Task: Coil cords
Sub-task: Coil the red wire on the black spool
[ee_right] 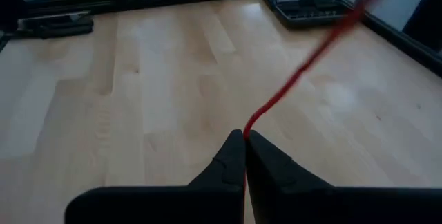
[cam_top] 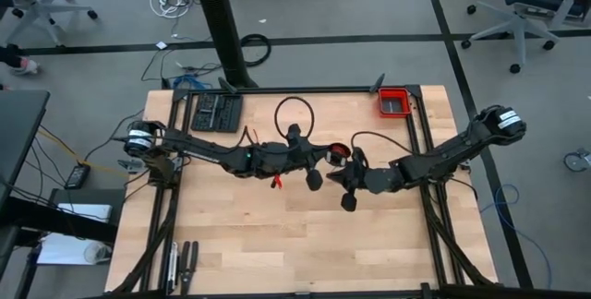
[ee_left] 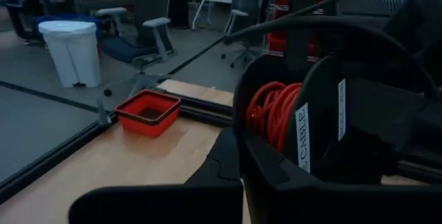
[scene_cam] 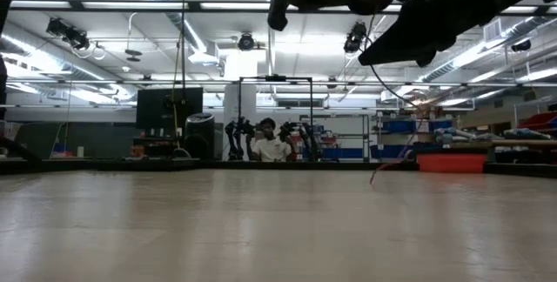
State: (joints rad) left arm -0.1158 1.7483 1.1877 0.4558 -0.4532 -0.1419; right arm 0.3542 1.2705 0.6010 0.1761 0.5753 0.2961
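1. Wooden table (cam_top: 277,244) fills the high view, ringed by grey floor and office chairs. Both arms meet near the table's middle: the left gripper (cam_top: 312,172) and right gripper (cam_top: 349,191) hang close together, with a red cord (cam_top: 338,154) bundle between them and a short red tail below. A red bin (cam_top: 394,101) sits at the far right corner.
2. Low view: both arms are lifted off the table; a thin red strand trails down toward it.
3. Left wrist view: coiled red loops sit wound together just ahead of the clenched left gripper; whether it holds them is unclear.
4. Right wrist view: the right gripper is pinched on the taut strand. Most looks coiled; the loose tail remains.
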